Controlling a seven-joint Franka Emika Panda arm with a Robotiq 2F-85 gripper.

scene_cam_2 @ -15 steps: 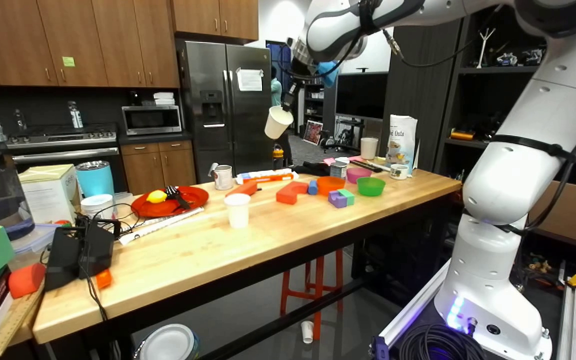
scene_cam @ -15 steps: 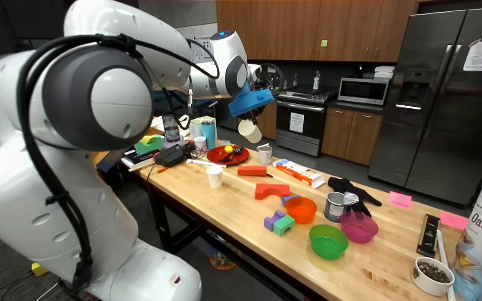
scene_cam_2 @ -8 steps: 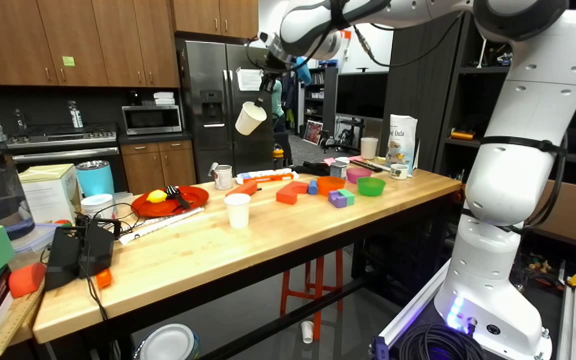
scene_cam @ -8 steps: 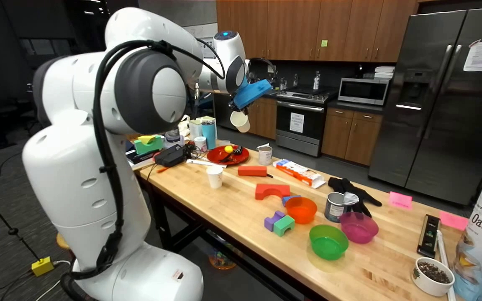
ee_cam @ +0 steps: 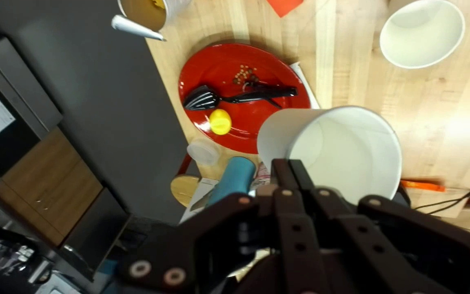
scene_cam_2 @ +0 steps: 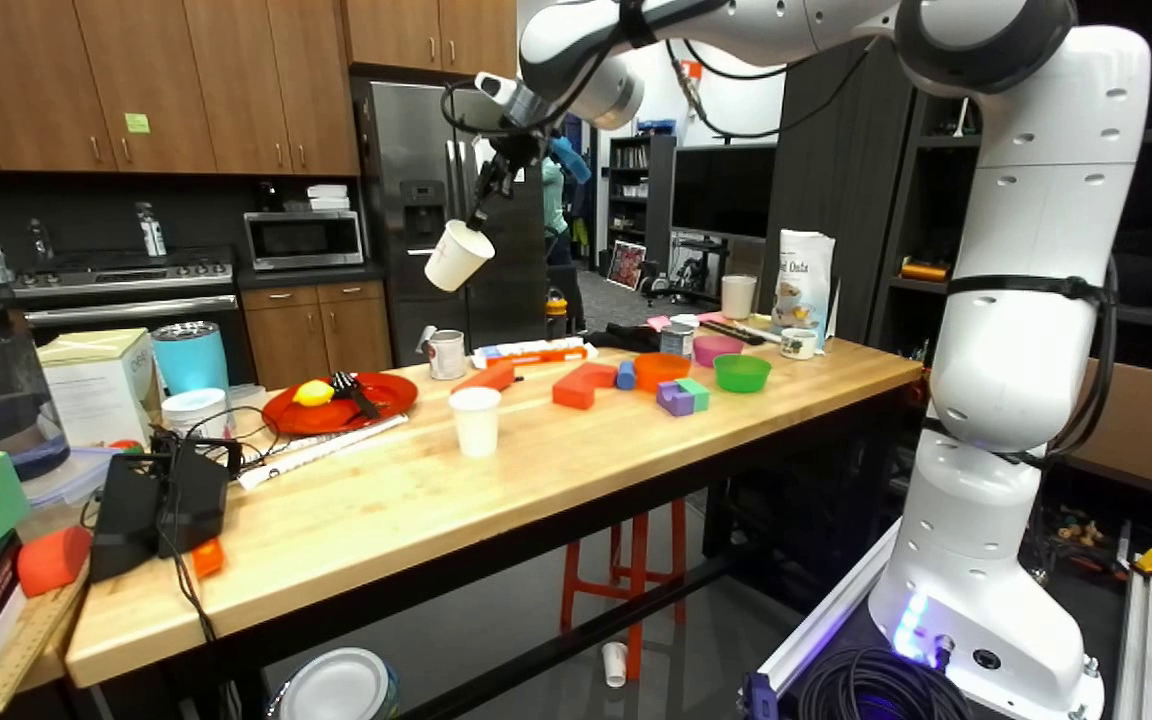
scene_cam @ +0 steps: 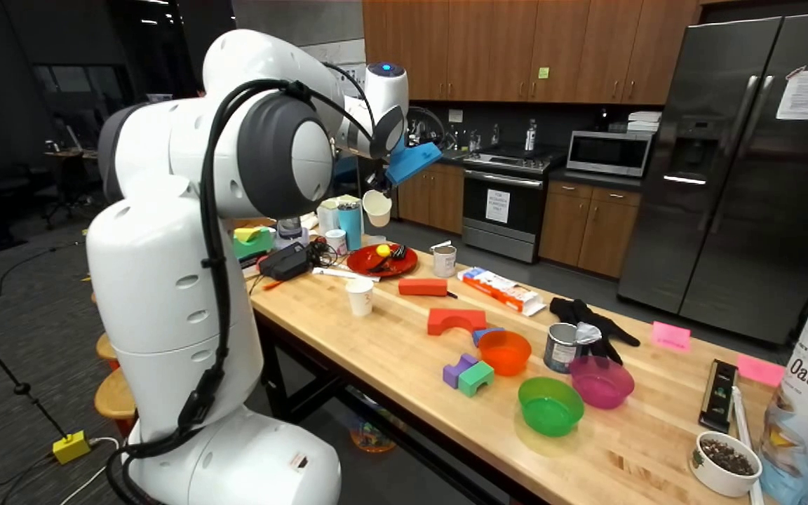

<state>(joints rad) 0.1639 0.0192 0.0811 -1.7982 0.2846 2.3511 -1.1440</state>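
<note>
The end effector (ee_cam: 288,165) is clenched on the rim of a white cup (scene_cam_2: 459,256), holding it tilted in the air above the worktop (scene_cam_2: 386,520). Pinched at only one edge, it could pivot or slip if jolted.

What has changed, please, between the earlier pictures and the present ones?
The tool, gripping a tilted white tapered cup by its rim, has moved leftward in both exterior views, nearer the tall blue tumbler. It took hold of nothing new and let nothing go. The upright white cup on the light wooden table and the round glossy red plate stayed as they were.
</note>
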